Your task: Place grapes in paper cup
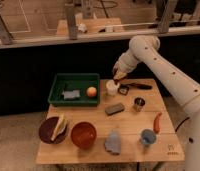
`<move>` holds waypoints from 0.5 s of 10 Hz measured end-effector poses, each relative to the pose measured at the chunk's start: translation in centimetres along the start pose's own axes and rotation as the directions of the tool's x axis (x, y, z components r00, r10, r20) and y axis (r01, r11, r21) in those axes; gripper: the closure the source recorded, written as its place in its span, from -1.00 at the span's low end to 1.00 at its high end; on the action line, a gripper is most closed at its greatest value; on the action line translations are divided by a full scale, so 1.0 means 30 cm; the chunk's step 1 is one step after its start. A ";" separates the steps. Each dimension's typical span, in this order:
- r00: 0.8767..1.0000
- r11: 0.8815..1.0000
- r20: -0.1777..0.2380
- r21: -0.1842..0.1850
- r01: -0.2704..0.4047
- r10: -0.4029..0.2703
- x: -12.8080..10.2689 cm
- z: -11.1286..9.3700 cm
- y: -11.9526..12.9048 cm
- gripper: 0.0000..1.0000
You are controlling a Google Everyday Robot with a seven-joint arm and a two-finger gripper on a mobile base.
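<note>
Fingers: aperture not discernible | gripper (116,78) at far side of table (93,152), just above paper cup (111,87) | grapes: not visible, likely at gripper or cup | handling: probably light, lumpy, soft; grip cluster's middle gently.

This is looking like a robotics lab: a small wooden counter (128,120) is standing alone on bare flooring, metal railing posts (71,21) are running behind its far edge, and a white arm's tool (116,76) is hovering near the middle of its far edge.
</note>
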 end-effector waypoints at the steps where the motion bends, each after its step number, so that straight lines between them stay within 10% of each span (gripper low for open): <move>1: 1.000 1.000 0.004 -0.008 -0.003 0.003 0.005 0.026 -0.006 0.92; 5: 0.999 0.999 0.027 -0.025 -0.031 0.032 0.043 0.110 -0.027 0.21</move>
